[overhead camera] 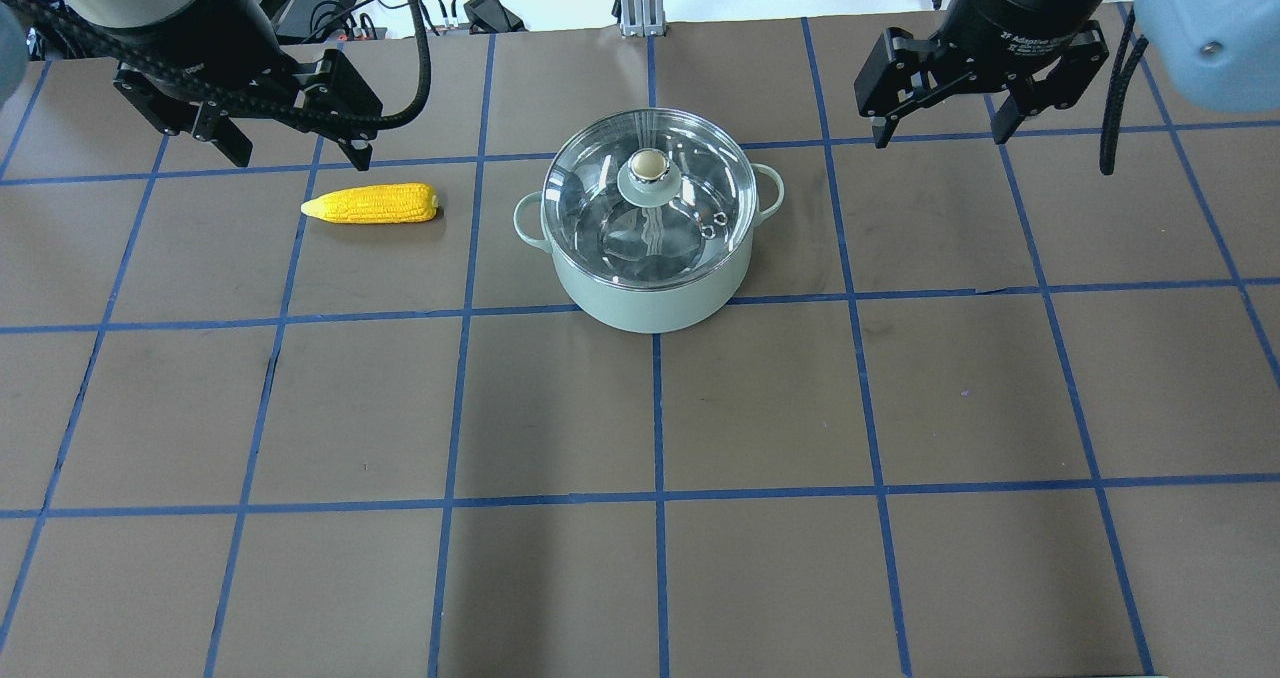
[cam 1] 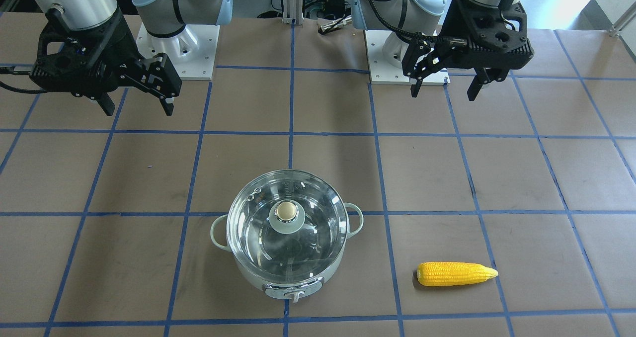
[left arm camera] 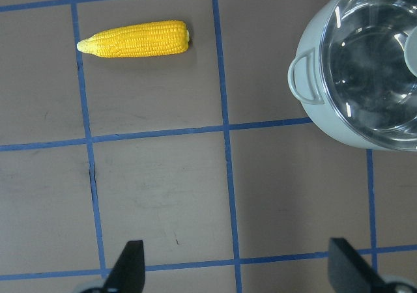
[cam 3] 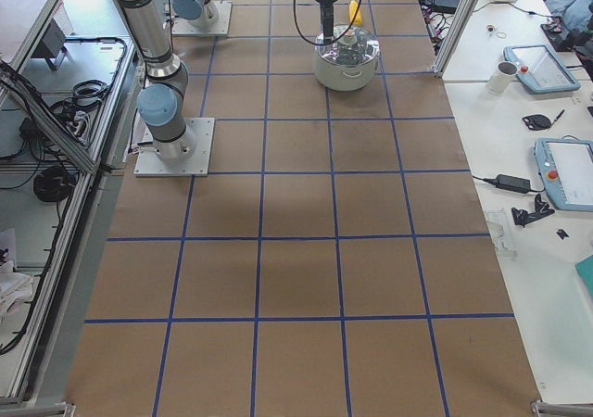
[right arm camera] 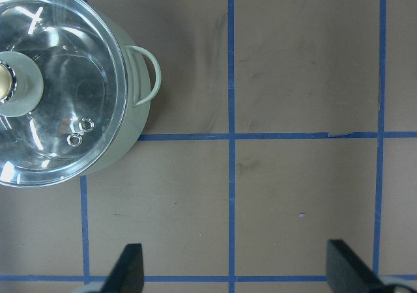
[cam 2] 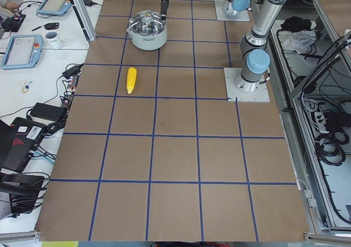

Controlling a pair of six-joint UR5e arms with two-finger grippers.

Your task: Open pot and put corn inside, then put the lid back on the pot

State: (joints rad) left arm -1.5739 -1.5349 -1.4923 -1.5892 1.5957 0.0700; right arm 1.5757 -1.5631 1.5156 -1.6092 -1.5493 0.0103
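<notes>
The mint-green pot (cam 1: 290, 276) stands mid-table with the clear glass lid (cam 1: 258, 227) seated on it, the tan knob (overhead camera: 648, 166) at its centre. The yellow corn (overhead camera: 372, 204) lies flat on the table to the robot's left of the pot, apart from it; it also shows in the front view (cam 1: 456, 273) and the left wrist view (left arm camera: 133, 40). My left gripper (overhead camera: 300, 153) is open and empty, hovering just behind the corn. My right gripper (overhead camera: 940, 136) is open and empty, hovering off to the pot's right. The right wrist view shows the lid (right arm camera: 52, 78).
Brown paper with blue tape grid lines (overhead camera: 655, 408) covers the table. The arm base plates (cam 1: 407, 58) sit at the robot's side. Side benches hold tablets (cam 3: 565, 171), a mug (cam 3: 505, 76) and cables (cam 2: 49, 115) beyond the table's far edge.
</notes>
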